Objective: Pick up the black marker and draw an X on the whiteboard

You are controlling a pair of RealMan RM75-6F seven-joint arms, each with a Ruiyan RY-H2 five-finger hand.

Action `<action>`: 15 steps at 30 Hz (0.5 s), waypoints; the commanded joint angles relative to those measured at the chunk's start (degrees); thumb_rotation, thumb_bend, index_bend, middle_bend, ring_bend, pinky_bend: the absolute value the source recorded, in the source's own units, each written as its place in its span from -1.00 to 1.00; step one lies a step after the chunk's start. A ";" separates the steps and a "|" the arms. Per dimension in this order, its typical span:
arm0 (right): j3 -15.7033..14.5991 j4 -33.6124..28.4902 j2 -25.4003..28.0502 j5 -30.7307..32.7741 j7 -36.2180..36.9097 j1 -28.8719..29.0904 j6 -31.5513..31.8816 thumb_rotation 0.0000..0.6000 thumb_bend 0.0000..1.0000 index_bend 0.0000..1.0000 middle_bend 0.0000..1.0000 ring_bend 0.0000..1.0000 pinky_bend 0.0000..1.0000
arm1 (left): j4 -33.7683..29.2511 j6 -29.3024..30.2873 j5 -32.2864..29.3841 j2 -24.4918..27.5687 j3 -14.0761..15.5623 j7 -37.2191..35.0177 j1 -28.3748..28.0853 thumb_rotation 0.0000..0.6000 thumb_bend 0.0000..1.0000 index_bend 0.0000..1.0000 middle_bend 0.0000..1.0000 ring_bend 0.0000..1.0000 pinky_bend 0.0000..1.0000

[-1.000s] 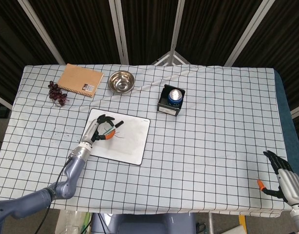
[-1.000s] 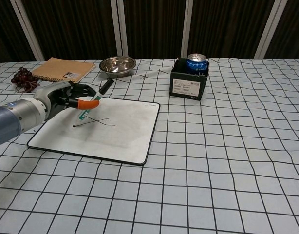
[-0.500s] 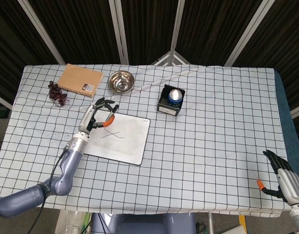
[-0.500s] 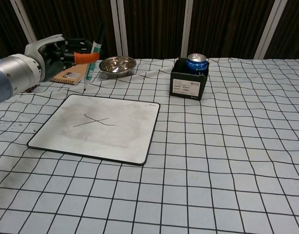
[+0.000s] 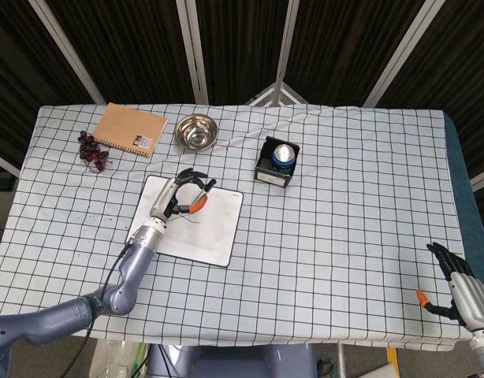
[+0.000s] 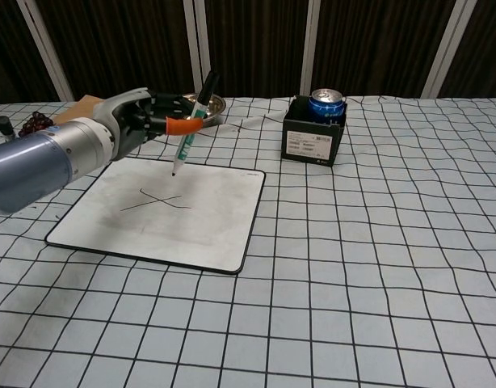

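While the chest view shows only the left arm, the head view also shows the right robot hand (image 5: 461, 287) at the near right corner of the bench (image 5: 344, 236), with its fingers apart and nothing in them. From the chest view you can see a thin X drawn on the whiteboard (image 6: 208, 218), and the marker tip is up in the air, not touching the board. The left arm comes in from the near left and reaches over the board. The left robot hand (image 6: 143, 125) holds the black marker (image 6: 191, 121) between its fingers, tilted with the tip down and the cap end up. Far behind are a metal bowl (image 5: 196, 130) and a notebook (image 5: 132, 130).
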 commanded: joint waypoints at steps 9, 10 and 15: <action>-0.01 0.01 0.10 -0.08 0.64 0.15 -0.30 1.00 -0.30 -1.00 -1.00 -1.00 -1.00 | 5.44 -0.81 0.49 -3.35 0.97 -0.40 -1.21 1.00 0.01 0.48 -0.53 -1.00 -1.00; -0.01 0.01 0.10 -0.08 0.67 0.15 -0.31 1.00 -0.30 -1.00 -1.00 -1.00 -1.00 | 5.65 -0.86 0.63 -3.45 1.04 -0.51 -1.22 1.00 0.01 0.48 -0.53 -1.00 -1.00; -0.02 0.03 0.13 -0.09 0.79 0.18 -0.37 1.00 -0.30 -1.00 -1.00 -1.00 -1.00 | 7.71 -1.08 1.21 -4.39 1.36 -1.17 -1.35 1.00 0.01 0.48 -0.53 -1.00 -1.00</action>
